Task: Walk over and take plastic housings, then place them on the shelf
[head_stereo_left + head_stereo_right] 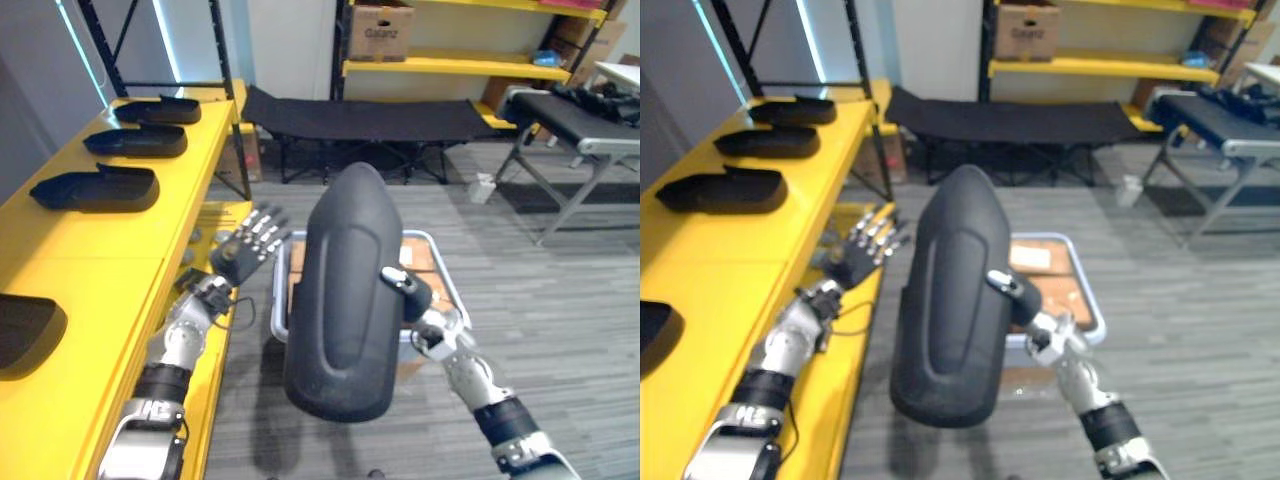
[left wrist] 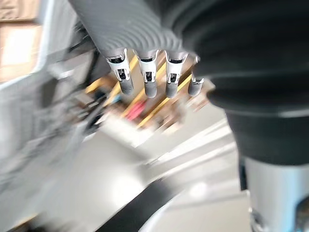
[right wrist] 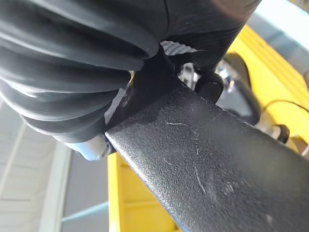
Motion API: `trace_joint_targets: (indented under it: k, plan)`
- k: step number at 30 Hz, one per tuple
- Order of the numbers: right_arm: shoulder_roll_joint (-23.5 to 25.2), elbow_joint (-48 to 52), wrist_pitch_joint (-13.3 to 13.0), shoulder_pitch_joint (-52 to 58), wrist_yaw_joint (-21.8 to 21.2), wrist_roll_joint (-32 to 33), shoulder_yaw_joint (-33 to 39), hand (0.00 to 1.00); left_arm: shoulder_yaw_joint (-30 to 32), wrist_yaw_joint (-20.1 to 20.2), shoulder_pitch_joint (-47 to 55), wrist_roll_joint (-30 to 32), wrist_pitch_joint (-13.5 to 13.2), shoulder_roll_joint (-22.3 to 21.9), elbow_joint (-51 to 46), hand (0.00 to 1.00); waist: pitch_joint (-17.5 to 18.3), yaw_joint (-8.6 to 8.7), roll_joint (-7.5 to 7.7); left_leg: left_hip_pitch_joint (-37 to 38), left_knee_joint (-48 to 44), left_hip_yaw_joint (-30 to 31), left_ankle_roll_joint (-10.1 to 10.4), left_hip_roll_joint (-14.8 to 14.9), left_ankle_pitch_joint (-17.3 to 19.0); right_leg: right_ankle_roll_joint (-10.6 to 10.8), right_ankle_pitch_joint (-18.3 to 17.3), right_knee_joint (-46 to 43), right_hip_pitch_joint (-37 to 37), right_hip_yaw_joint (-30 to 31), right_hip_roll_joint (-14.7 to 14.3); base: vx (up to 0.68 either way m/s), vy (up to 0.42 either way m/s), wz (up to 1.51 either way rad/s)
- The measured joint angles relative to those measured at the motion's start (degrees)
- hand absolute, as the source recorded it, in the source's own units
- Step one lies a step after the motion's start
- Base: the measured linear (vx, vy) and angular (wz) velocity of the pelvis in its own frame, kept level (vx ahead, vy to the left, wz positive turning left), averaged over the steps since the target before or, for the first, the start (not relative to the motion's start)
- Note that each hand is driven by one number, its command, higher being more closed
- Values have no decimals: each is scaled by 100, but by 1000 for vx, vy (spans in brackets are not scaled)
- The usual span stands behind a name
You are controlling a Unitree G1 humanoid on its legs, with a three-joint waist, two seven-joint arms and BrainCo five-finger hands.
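A large black plastic housing [image 1: 345,295] stands upright in the air in front of me, held at its right edge by my right hand [image 1: 408,292], thumb over the front face; the housing [image 3: 207,179] fills the right wrist view. My left hand [image 1: 250,245] is raised beside the housing's left side, apart from it, its fingers [image 2: 147,82] straight and holding nothing. The yellow shelf [image 1: 90,250] runs along my left and carries several black housings: one [image 1: 97,188] in the middle, two more [image 1: 137,140] [image 1: 160,110] farther back, and one [image 1: 25,335] at the near left.
A grey tray on a cart [image 1: 440,275] with brown contents stands right behind the held housing. A black cot [image 1: 370,120] lies across the back, a yellow rack with a cardboard box [image 1: 380,30] behind it. A grey table [image 1: 575,130] is at the right.
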State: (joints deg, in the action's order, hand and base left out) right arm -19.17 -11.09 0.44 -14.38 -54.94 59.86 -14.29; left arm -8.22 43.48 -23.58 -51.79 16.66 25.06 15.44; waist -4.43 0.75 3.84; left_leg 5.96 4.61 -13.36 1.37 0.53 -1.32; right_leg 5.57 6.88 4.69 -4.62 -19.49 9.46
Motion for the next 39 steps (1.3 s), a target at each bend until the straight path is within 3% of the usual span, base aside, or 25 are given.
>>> trace_joint_targets:
  k: [6,8,15,16,19,22,25,32,39]
  plan:
    - [-412,273,13,2,-2,9,-121,100,-555,408,109,413,498,396,-555,0,-54,5,-100,1,1,-102,1,8,1,1,1,-10,50,59,-6,3,0,-7]
    - [-534,305,58,2,4,14,-166,100,-824,435,196,875,733,516,-549,0,-68,21,-137,0,1,-106,1,9,0,1,1,-18,53,60,-7,6,-2,-2]
    - [-668,321,91,3,25,22,-379,100,-1210,953,527,1885,745,789,-546,0,-65,20,-143,-19,1,-66,0,0,-1,1,1,-18,51,50,-2,3,2,2]
    - [-669,322,92,3,26,23,-389,100,-1276,964,528,1917,736,842,-547,100,-62,21,-147,-19,1,-63,0,0,-2,1,1,-18,50,51,-1,0,0,0]
    - [-674,329,91,3,71,68,-390,100,-1331,851,567,2088,717,883,-545,100,-49,26,-173,-24,2,-46,-2,-9,-4,2,1,-18,49,45,6,-3,0,1]
    - [-734,329,91,3,126,134,-376,100,-1325,463,567,2080,488,892,-546,100,-39,52,-193,-71,2,35,1,-11,-29,1,0,-18,51,-30,11,-9,-6,12]
    - [-751,329,91,3,122,137,-369,100,-1313,191,567,1843,451,926,-554,100,-32,72,-230,-96,1,63,0,-11,-55,1,1,-19,59,-62,11,-4,-5,6]
    - [-683,329,91,5,110,247,-245,100,-1206,-15,567,1122,322,911,-985,100,31,85,-333,-87,1,60,-2,-13,-60,1,2,-17,53,-62,13,0,0,0]
    - [-421,328,91,5,119,261,-228,100,-838,-134,571,884,244,726,-1315,100,50,151,-363,-71,1,48,-5,-20,-72,-2,7,-20,45,-73,-20,0,0,0]
